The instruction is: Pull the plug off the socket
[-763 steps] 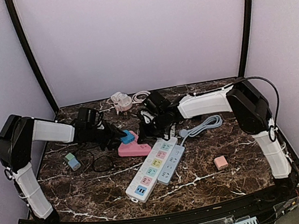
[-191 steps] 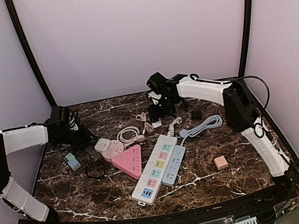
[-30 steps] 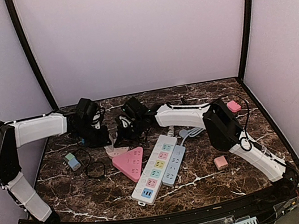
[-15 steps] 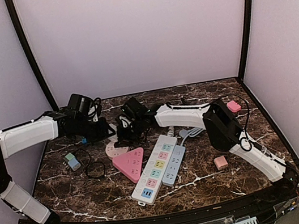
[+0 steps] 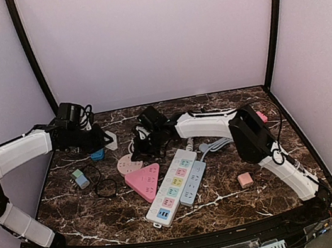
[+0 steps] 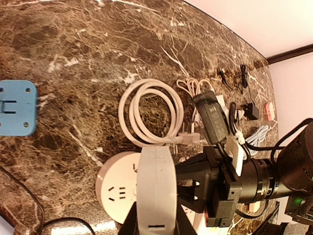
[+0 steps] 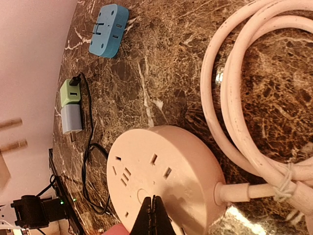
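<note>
Top view, white plug [image 5: 110,139]: lifted clear of the marble table [image 5: 230,202] at the tip of my left gripper [image 5: 103,141]. It is beyond and left of the round pink socket [image 5: 128,164] and apart from it.
Top view, left jaws: drawn in narrow, clamped on the plug's sides.
Top view, right gripper [image 5: 140,148]: jaws fully together with nothing between them, tips down on the socket's far side.
Top view, neighbours: a blue adapter [image 5: 98,154] lies flat on the table near the plug. A pink triangular socket [image 5: 143,180] sits just beside the round one. A white power strip [image 5: 170,188] with pastel outlets lies side by side with a grey-blue strip [image 5: 191,181], both running diagonally.
Left wrist view, plug: smooth, flat white plastic with a rounded far end. Its long axis runs straight out from my fingers, and here it overlaps the round socket's rim. Which way its pins face I cannot tell.
Left wrist view, cord: a cream cord [image 6: 151,112] lies coiled in a ring beyond the socket.
Right wrist view, socket: a low, glossy disc, face up, slots showing. The cord leaves its rim at the right, bound by a tie.
Right wrist view, right jaws: black tips pressed together on the disc's face.
Right wrist view, adapters: a green cube [image 7: 70,92] with a black lead [image 7: 76,80] plugged into its end, touching a grey cube [image 7: 71,119].
</note>
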Available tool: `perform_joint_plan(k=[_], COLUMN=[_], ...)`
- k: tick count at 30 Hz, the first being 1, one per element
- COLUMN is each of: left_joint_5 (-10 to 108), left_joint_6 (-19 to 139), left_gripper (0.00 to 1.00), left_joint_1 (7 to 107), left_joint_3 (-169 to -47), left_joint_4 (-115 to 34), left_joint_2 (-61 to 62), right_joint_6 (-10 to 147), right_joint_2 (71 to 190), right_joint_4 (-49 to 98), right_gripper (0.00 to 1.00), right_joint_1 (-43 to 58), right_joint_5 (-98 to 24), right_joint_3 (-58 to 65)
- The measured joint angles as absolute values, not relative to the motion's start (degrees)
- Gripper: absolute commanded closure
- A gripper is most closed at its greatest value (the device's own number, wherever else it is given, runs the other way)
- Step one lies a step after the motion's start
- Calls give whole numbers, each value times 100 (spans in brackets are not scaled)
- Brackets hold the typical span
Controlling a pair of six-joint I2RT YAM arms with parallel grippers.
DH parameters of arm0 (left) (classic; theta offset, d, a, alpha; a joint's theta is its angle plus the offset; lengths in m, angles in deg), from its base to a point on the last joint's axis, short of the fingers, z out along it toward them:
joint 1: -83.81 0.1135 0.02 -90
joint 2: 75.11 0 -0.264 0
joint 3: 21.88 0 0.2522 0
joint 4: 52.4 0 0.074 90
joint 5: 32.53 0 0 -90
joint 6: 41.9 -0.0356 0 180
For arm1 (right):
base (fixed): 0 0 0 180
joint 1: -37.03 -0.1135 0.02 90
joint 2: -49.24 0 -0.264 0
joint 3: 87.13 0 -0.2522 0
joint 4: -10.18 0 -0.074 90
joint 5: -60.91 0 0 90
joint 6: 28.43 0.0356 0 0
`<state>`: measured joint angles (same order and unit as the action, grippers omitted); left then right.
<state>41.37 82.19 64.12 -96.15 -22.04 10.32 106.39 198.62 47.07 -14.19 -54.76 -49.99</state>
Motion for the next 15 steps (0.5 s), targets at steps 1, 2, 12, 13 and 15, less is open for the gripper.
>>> perform_joint_plan(k=[1, 2, 12, 13, 15], left_joint_5=[4129, 4109, 3471, 3396, 3259], left_joint_6=[8219, 8219, 8400, 8444, 8512], left_gripper=[100, 100, 96, 96, 96], left_joint_1=[6484, 6596, 7053, 7083, 7136], left_joint_3=[-9613, -9613, -10019, -10137, -10393], left_joint_4=[-2202, -2208, -2569, -2643, -2783], left_joint_2=[997, 958, 1633, 1825, 2201], right_joint_6=[10591, 10526, 9614, 9577, 9398], right_joint_2=[19803, 19746, 17871, 17624, 16992], right_joint_4=[4736, 4771, 4850, 4810, 4664], right_gripper=[97, 94, 65, 63, 61], right_joint_1=[-1413, -1393, -1277, -1264, -1203], right_joint_5=[-5450, -5430, -4713, -4622, -4451], right_joint_3=[-4953, -4903, -3753, -3591, -3115])
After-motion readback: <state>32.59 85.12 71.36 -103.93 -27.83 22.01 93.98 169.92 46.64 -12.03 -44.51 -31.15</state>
